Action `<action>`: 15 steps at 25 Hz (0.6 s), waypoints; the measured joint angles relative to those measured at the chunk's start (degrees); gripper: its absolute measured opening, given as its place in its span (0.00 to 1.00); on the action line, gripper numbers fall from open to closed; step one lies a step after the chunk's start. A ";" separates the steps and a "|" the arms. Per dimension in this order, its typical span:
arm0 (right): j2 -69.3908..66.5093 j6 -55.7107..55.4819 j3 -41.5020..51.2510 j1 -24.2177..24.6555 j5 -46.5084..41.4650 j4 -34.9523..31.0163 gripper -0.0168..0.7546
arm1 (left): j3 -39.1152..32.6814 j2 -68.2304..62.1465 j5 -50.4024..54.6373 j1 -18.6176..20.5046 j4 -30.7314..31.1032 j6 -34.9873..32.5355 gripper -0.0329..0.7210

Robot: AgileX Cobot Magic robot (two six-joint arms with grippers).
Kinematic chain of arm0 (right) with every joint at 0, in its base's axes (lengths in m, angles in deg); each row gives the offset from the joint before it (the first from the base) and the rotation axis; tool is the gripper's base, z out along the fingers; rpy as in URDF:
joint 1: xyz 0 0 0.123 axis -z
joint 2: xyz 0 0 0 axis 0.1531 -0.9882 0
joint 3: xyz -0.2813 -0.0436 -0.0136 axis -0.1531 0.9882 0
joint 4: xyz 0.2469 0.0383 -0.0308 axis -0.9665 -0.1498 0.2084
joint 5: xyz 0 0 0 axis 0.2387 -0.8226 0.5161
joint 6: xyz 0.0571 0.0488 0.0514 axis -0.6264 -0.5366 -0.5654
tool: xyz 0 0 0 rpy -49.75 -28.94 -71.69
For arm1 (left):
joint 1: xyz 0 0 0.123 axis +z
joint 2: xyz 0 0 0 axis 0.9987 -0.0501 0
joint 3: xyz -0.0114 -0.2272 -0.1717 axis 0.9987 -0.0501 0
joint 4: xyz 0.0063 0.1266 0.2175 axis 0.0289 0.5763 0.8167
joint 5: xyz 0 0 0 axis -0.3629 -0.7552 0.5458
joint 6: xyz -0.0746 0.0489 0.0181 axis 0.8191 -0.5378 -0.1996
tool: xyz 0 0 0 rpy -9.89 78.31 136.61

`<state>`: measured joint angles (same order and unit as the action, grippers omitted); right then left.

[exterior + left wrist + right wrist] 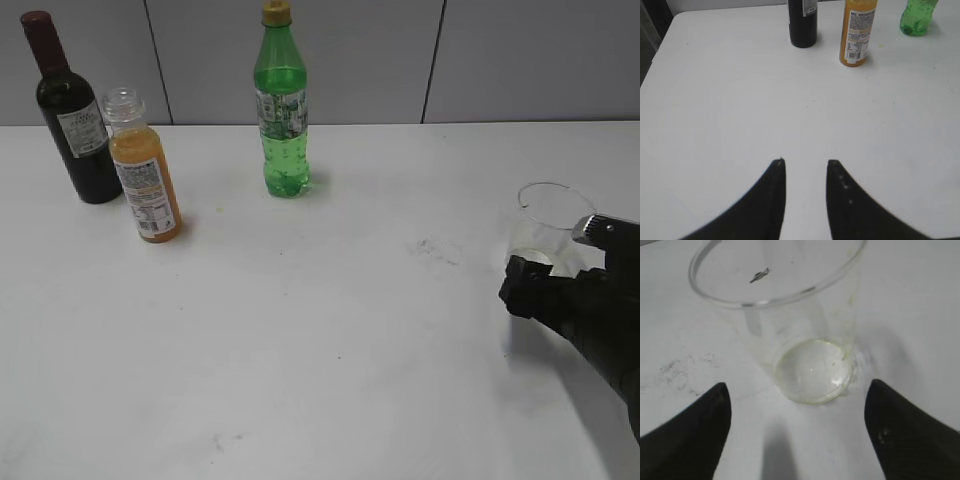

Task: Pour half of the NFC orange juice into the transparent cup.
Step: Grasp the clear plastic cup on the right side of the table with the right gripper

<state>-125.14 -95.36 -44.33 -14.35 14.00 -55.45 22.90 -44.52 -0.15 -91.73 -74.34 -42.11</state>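
Observation:
The NFC orange juice (146,172) stands upright and uncapped at the back left of the table, beside the dark wine bottle (72,112). In the left wrist view the juice (857,32) is far ahead of my left gripper (806,162), which is partly open with only bare table between its fingers. The transparent cup (545,215) stands upright at the right. My right gripper (555,262) sits right in front of it. In the right wrist view the cup (790,315) is just ahead of my right gripper (797,389), whose fingers are spread wide and touch nothing.
A tall green soda bottle (282,105) stands at the back centre, also seen as the green bottle (917,17) in the left wrist view. The white table (330,330) has a smudge (435,250) left of the cup. A grey wall runs behind.

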 joint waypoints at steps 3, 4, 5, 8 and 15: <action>0.00 -1.29 0.32 0.00 0.00 0.04 0.82 | 0.00 0.00 0.00 0.00 0.00 0.00 0.35; 0.00 -1.36 0.87 0.00 0.00 0.11 0.80 | 0.00 0.00 0.00 0.00 0.00 0.00 0.35; 0.00 -1.42 1.37 0.00 0.00 0.17 0.78 | 0.00 0.00 0.00 0.00 0.00 0.00 0.35; 0.00 -1.53 3.25 0.00 0.00 0.12 0.75 | 0.00 0.00 0.00 0.00 0.00 0.00 0.35; 0.00 -1.54 6.87 0.00 0.00 1.42 0.75 | 0.00 0.00 0.00 0.00 0.00 0.00 0.35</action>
<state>-125.14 -96.90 -37.46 -14.35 14.00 -54.03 22.90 -44.52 -0.15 -91.73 -74.34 -42.11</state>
